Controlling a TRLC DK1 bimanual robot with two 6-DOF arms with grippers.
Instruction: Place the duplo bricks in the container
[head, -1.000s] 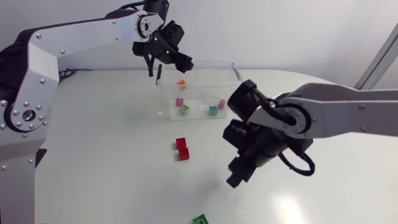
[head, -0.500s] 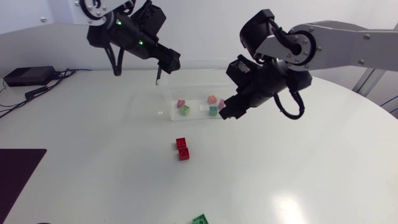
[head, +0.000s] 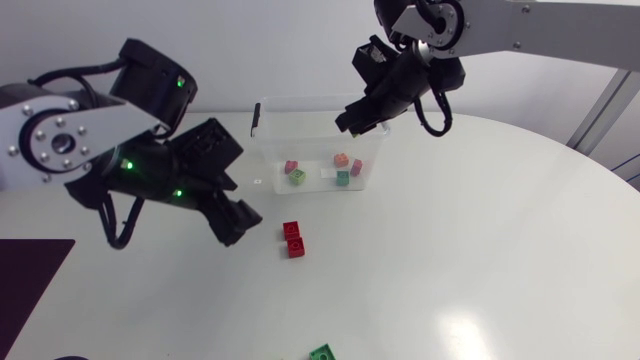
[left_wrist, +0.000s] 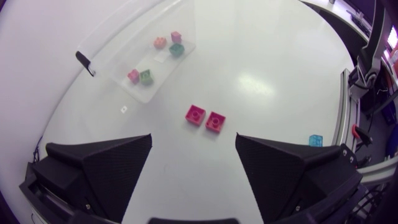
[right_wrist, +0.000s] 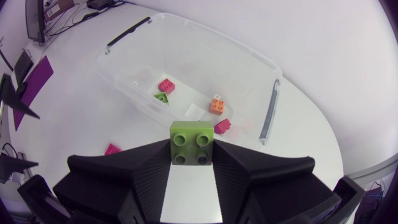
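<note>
The clear container (head: 268, 158) stands at the back middle of the table and holds several small bricks, among them an orange one (head: 341, 160). My right gripper (head: 350, 118) hangs above its right rim, shut on a light green brick (right_wrist: 191, 143). In the right wrist view the container (right_wrist: 205, 32) lies ahead of the fingers. Two red bricks lie on the table in front of the container. My left gripper (head: 236, 222) is open just left of them. The red bricks show ahead of the gripper (left_wrist: 193, 140), nothing between the fingers.
A green brick (head: 321, 352) lies near the table's front edge. The container's black handle clips (head: 254, 120) stick up at its ends. A dark mat (head: 25, 270) covers the table's left front corner.
My right arm rose from the table's front to above the container with the green brick. My left arm left the container, opened and swung down beside the red bricks. An orange brick now lies inside.
</note>
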